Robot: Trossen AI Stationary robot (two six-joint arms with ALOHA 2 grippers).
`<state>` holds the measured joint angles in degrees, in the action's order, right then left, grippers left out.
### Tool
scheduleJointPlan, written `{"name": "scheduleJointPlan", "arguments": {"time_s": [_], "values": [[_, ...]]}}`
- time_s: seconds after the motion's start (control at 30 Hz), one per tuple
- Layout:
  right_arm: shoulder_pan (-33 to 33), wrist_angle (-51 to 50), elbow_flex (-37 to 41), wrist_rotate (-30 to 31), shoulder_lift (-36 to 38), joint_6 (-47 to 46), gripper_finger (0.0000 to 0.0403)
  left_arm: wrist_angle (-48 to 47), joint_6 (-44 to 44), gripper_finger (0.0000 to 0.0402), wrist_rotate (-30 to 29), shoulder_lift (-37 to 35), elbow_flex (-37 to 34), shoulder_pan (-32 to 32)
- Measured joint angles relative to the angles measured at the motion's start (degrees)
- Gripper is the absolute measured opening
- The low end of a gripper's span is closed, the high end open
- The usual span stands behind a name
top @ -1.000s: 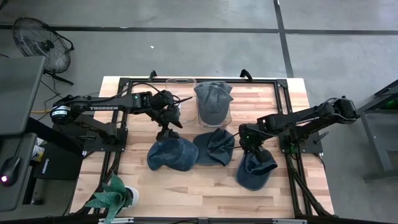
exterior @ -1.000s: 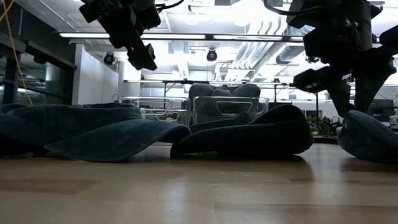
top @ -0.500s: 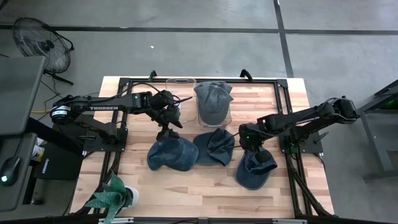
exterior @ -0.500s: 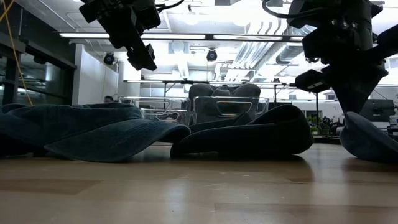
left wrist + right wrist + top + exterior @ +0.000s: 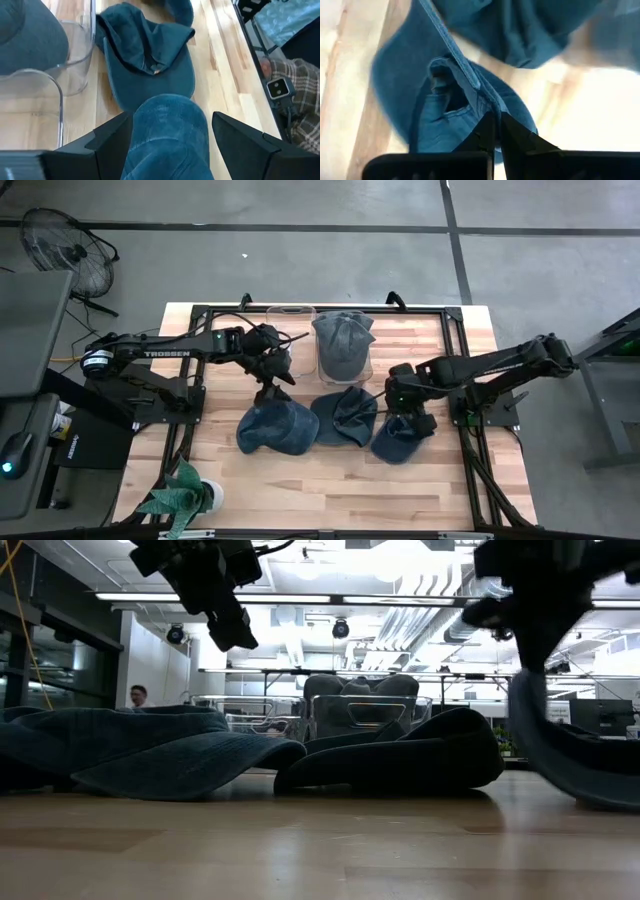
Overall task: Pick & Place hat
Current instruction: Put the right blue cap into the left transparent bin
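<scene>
Three dark blue denim hats lie in a row on the wooden table: a left hat (image 5: 278,428), a middle hat (image 5: 345,415) and a right hat (image 5: 400,438). A fourth hat (image 5: 343,340) sits in a clear bin. My right gripper (image 5: 410,408) is shut on the right hat (image 5: 565,755), which hangs under it. My left gripper (image 5: 270,375) hovers open above the left hat (image 5: 167,132), with a finger on either side and well clear of it (image 5: 225,615). My right gripper pinches the rim of the right hat's opening (image 5: 485,107) between its two shut fingers, at the seamed band. The fingers come from above, pointing steeply down. The hat hangs slack below them, open side up; whether its lower end (image 5: 605,802) is clear of the table cannot be told.
An empty clear bin (image 5: 291,330) stands beside the filled one at the table's far side. A black frame (image 5: 200,310) runs around the work area. A potted plant (image 5: 180,498) stands at the near left corner. A person in a plaid sleeve (image 5: 295,115) is at the table's near side.
My right gripper has shut on the right hat's rim and gone up, tipping more steeply downward. The hat's gripped side has risen and the hat has drawn in toward the middle hat, now hanging long beneath the fingers.
</scene>
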<state>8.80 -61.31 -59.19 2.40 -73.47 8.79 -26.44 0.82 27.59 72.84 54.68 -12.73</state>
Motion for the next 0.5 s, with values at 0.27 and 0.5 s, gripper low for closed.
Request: {"name": "scheduleJointPlan", "arguments": {"time_s": [0.27,0.5], "values": [[4.8,-10.3,-11.5,10.6,0.0,-3.5,0.0003,2.4,-5.3,0.0271,0.4,0.0,0.0,0.0],[10.2,-16.4,-19.0,19.1,0.0,-5.5,0.0003,7.3,-11.6,0.0271,1.6,0.0,0.0,0.0]]}}
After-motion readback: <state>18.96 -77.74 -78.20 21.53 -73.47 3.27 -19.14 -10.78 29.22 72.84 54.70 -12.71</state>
